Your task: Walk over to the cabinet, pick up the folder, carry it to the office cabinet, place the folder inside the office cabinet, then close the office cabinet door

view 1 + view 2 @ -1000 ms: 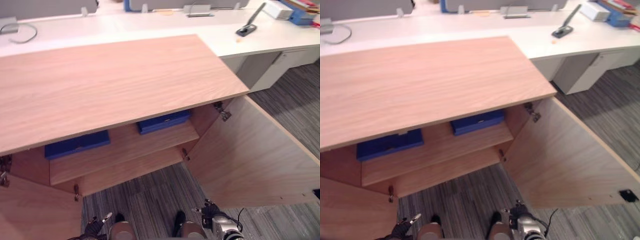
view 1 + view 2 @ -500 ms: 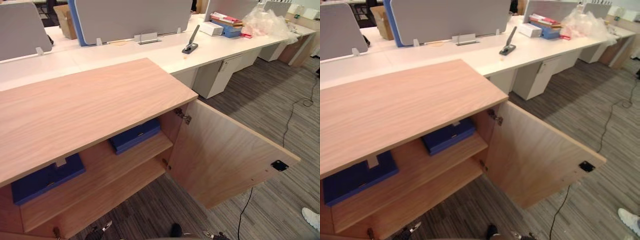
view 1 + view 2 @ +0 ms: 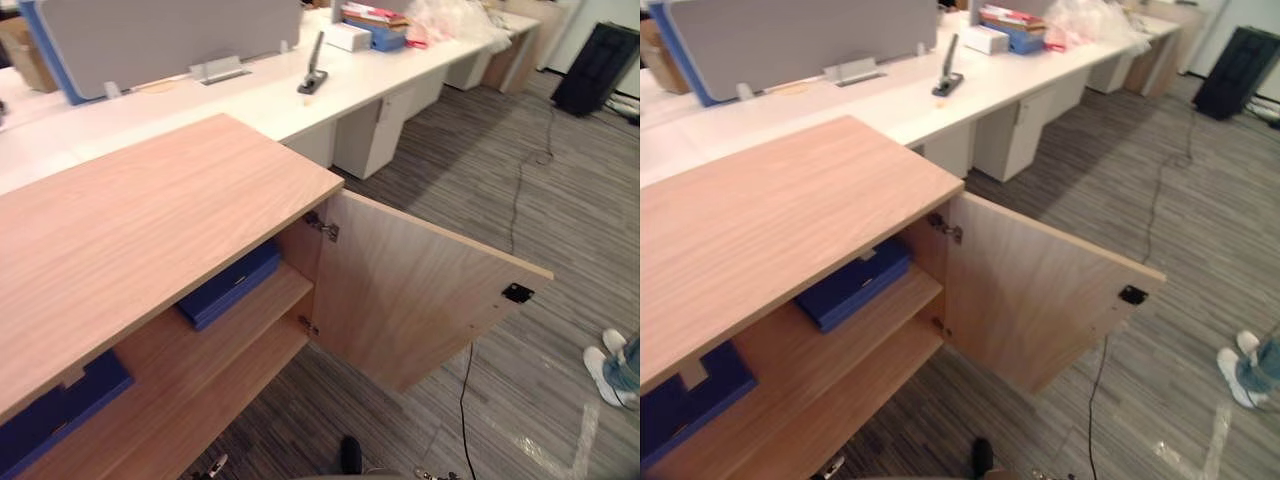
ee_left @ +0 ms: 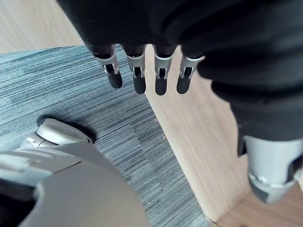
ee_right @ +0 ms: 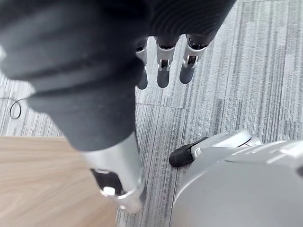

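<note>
Left eye view: a blue folder [image 3: 230, 283] lies on a shelf [image 3: 268, 302] in the cabinet [image 3: 150, 220], its door [image 3: 410, 300] wide open. Left hand [image 4: 138, 78] and right hand [image 5: 163, 73] hang empty, fingers straight. Likely the closing stage; next, close the cabinet door.

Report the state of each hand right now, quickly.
Left hand: open, fingers straight, holding nothing.
Right hand: open, fingers straight, holding nothing.
</note>
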Robot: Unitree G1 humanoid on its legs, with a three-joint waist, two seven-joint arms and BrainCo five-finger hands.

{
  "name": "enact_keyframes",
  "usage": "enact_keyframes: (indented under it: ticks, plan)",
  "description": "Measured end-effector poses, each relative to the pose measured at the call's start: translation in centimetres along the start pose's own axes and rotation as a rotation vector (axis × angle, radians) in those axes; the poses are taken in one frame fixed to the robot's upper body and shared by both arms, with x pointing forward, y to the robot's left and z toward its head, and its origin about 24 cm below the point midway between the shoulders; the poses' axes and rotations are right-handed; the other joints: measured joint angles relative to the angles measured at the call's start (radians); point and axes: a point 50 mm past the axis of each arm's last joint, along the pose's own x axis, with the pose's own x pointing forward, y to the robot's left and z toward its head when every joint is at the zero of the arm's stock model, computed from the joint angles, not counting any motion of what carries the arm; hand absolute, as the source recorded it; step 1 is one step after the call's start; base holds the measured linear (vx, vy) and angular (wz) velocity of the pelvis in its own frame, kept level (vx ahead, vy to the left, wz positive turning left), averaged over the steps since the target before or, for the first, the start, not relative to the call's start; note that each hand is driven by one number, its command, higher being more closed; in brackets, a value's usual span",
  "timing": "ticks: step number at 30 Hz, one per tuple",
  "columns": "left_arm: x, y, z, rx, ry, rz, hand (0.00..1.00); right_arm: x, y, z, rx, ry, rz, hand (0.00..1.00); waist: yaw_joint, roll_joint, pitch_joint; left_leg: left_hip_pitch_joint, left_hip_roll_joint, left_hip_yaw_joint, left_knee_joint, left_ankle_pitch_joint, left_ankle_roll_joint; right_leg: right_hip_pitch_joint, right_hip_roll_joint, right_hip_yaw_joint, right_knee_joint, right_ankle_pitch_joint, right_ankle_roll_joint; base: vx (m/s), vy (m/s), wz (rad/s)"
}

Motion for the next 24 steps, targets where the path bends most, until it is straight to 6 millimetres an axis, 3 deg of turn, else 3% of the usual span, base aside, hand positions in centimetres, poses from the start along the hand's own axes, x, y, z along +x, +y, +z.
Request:
enact_keyframes:
  ticks: [1, 4, 13, 14, 16, 17, 19, 21, 22, 24]
  plan:
    - [-0.1, -0.5, 0.0, -0.03, -0.003, -0.006, 0.0, 0.0, -0.2, 0.3, -0.001, -0.013, -0.004, 0.0, -0.003, 0.015, -0.008, 0.005, -0.004, 0.011, -0.015, 0.001, 0.002, -0.008, -0.002, 0.001, 0.0, 0.0, 0.0, 0.04, 0.075, -0.36]
    - [-0.1, -1.1, 0.4, -0.014, -0.032, -0.02, 0.0, 0.0, -0.1, 0.7, 0.002, -0.025, -0.001, 0.0, -0.005, 0.026, -0.018, 0.007, -0.013, 0.02, -0.055, 0.011, 0.019, -0.029, -0.01, 0.003, 0.0, 0.001, 0.001, 0.02, 0.028, -0.1]
    - [-0.2, -1.1, 0.6, -0.011, -0.058, -0.017, 0.0, -0.2, 2.1, 1.7, -0.008, -0.081, 0.06, 0.0, -0.003, 0.019, -0.005, 0.048, -0.011, 0.076, -0.085, 0.012, 0.023, -0.046, -0.01, 0.006, 0.06, -0.017, 0.0, -0.07, -0.005, -0.12]
    - [-0.2, -1.3, 0.9, -0.015, -0.072, -0.021, 0.0, -0.2, 2.4, 2.3, -0.001, -0.1, 0.068, 0.0, 0.0, 0.016, 0.012, 0.052, -0.005, 0.113, -0.088, 0.008, 0.028, -0.094, -0.025, -0.038, 0.153, -0.074, -0.009, -0.13, -0.003, -0.31]
    - [-0.3, -1.5, 1.2, -0.022, -0.089, -0.023, 0.0, -0.3, 2.6, 2.8, 0.02, -0.119, 0.07, 0.0, 0.003, 0.012, 0.03, 0.059, -0.01, 0.139, -0.087, 0.008, 0.03, -0.124, -0.058, -0.129, 0.227, -0.118, -0.032, -0.1, 0.016, -0.42]
    - [-0.3, -1.4, 1.0, -0.028, -0.084, -0.02, 0.0, -0.3, 2.6, 3.3, 0.038, -0.133, 0.069, 0.0, 0.005, 0.023, 0.029, 0.059, 0.003, 0.163, -0.088, 0.009, 0.03, -0.149, -0.091, -0.218, 0.285, -0.163, -0.058, -0.04, -0.025, -0.54]
    - [-0.4, -1.4, 0.9, -0.041, -0.085, -0.016, 0.0, -0.3, 2.7, 3.9, 0.059, -0.153, 0.068, 0.0, 0.006, 0.033, 0.036, 0.079, 0.03, 0.197, -0.091, 0.011, 0.025, -0.199, -0.176, -0.318, 0.562, -0.23, -0.08, 0.0, -0.08, -0.37]
    - [-0.4, -1.2, 0.8, -0.04, -0.082, -0.011, 0.0, -0.3, 2.4, 3.5, 0.109, -0.14, 0.055, 0.0, 0.003, 0.02, 0.023, 0.106, 0.032, 0.201, -0.095, 0.006, 0.009, -0.172, -0.23, -0.344, 0.67, -0.321, -0.042, 0.14, -0.162, -0.21]
    - [-0.4, -1.1, 0.6, -0.05, -0.074, -0.006, 0.0, -0.3, 2.6, 3.6, 0.135, -0.142, 0.059, 0.0, 0.015, 0.006, 0.01, 0.108, 0.026, 0.214, -0.106, 0.004, 0.0, -0.167, -0.203, -0.361, 0.626, -0.353, -0.031, 0.15, -0.153, -0.52]
    - [-0.5, -1.8, 0.2, -0.059, -0.052, -0.02, 0.0, -0.3, 2.8, 4.6, 0.159, -0.166, 0.063, 0.0, 0.024, 0.035, -0.01, 0.086, 0.053, 0.229, -0.114, 0.023, 0.0, -0.167, -0.147, -0.356, 0.524, -0.335, -0.03, 0.11, -0.149, -0.69]
